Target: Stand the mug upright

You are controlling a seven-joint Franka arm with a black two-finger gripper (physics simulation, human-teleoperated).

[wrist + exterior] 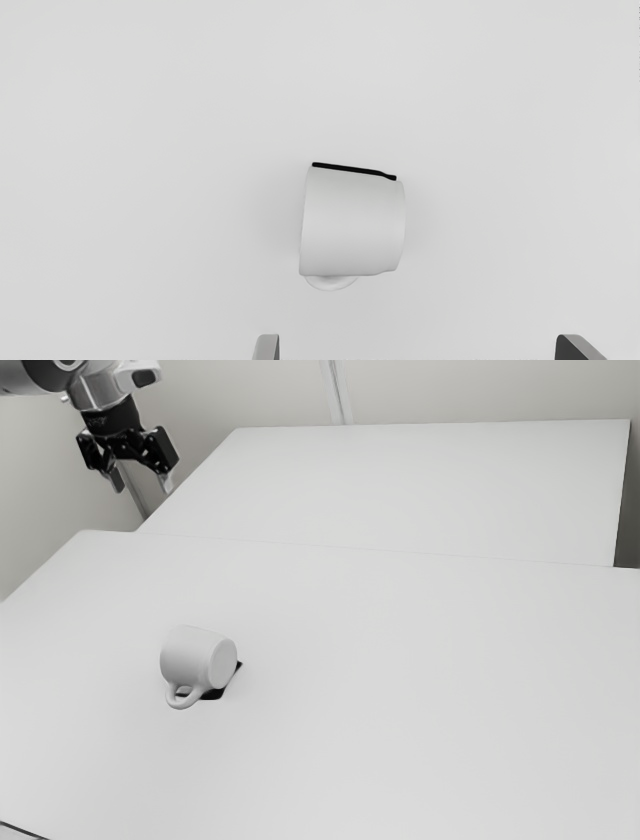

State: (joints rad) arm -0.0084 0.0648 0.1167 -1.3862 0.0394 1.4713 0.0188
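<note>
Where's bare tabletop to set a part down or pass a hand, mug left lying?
Widest: the table from the mug to the exterior view's right edge, bounded behind by the seam. Also the stretch between mug and seam. Crowded: at the mug, with its handle and the black patch against it. Open pincer hangs raised.

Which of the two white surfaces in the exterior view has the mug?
The nearer surface, on the camera's side of the thin seam: the mug lies on its side there. The farther surface starts beyond that seam.

white mug (188, 655), plain white table (400, 710), black pincer (142, 486)
</note>
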